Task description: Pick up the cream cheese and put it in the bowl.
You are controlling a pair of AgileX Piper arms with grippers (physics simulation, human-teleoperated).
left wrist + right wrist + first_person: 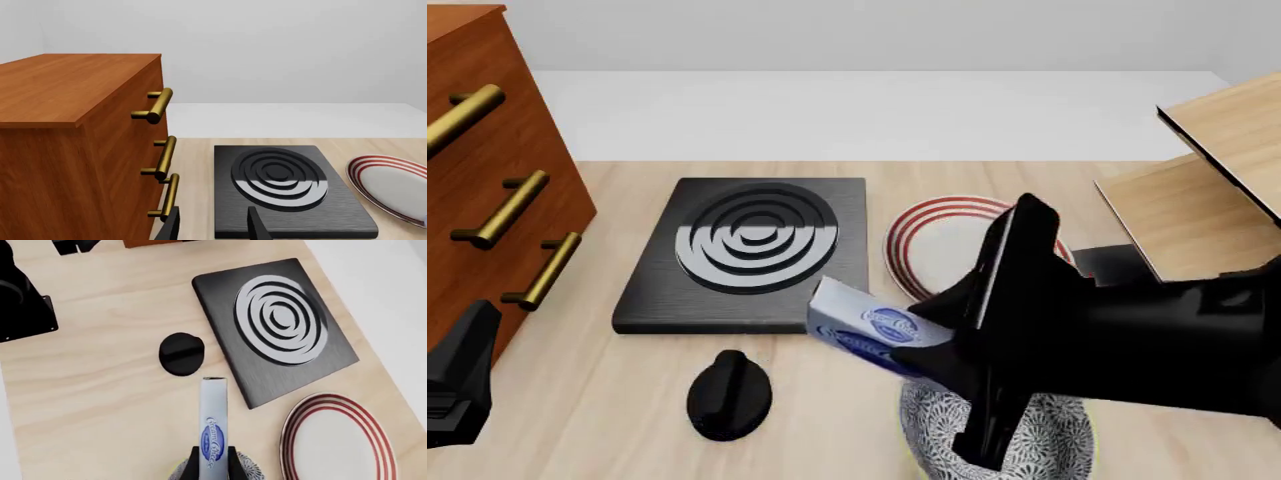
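The cream cheese point(874, 330) is off the table, clamped by the right gripper point(213, 465) and tilted above the far left rim of the bowl point(1054, 440). Beyond lie the black knob point(729, 392), the stove plate point(751, 250) and the red-ringed plate point(941, 240). The left gripper point(213, 225) holds nothing, fingers apart, near the wooden cabinet point(60, 140).

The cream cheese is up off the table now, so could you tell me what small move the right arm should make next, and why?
Probably move it right, further over the bowl, then open. The right end effector holds the cream cheese at one end, above the near bowl, though most of the box juts out past the rim toward the knob.
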